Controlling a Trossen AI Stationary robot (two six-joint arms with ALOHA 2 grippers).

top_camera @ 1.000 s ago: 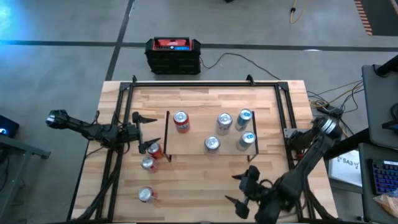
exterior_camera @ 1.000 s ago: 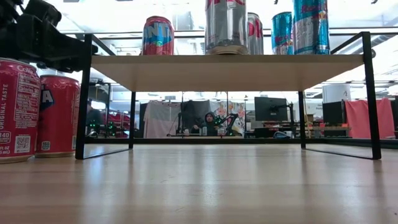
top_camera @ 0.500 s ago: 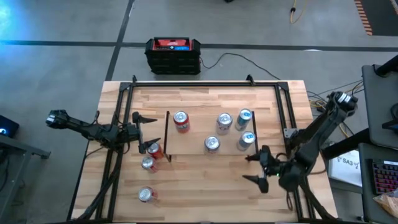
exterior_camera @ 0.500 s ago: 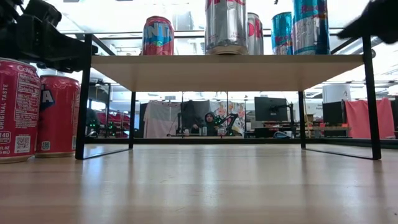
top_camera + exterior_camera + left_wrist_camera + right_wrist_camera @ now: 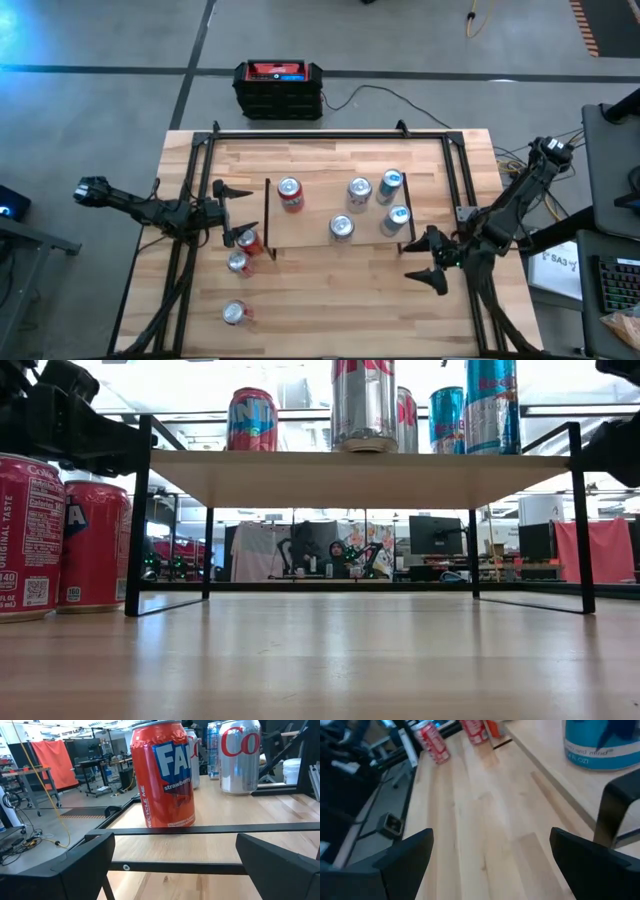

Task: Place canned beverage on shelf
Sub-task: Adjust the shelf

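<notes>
The shelf (image 5: 320,212) stands mid-table on thin black legs and bears several cans, among them a red strawberry can (image 5: 162,775) and a blue can (image 5: 600,742). Three red cans stand on the tabletop left of it: two (image 5: 248,240), (image 5: 238,263) by its near left leg, one (image 5: 234,313) nearer the front edge. My left gripper (image 5: 232,212) is open and level at the shelf's left end, its fingers apart from every can. My right gripper (image 5: 428,260) is open at the shelf's near right corner, holding nothing. My right gripper has its far finger (image 5: 418,244) right beside the shelf's near right leg (image 5: 617,815). I cannot tell whether the finger touches the leg. Nothing lies between the two fingers.
A black rail frame (image 5: 330,133) runs along the table's far edge and down both sides. A black-and-red box (image 5: 279,88) sits on the floor beyond the table. Bare wood (image 5: 340,300) lies between the shelf and the front edge.
My right gripper has swung from the table's near edge toward the far and right side, coming down to the shelf's near right corner, still open. The shelf's right end, with its cans, has shifted a little toward the table's left.
</notes>
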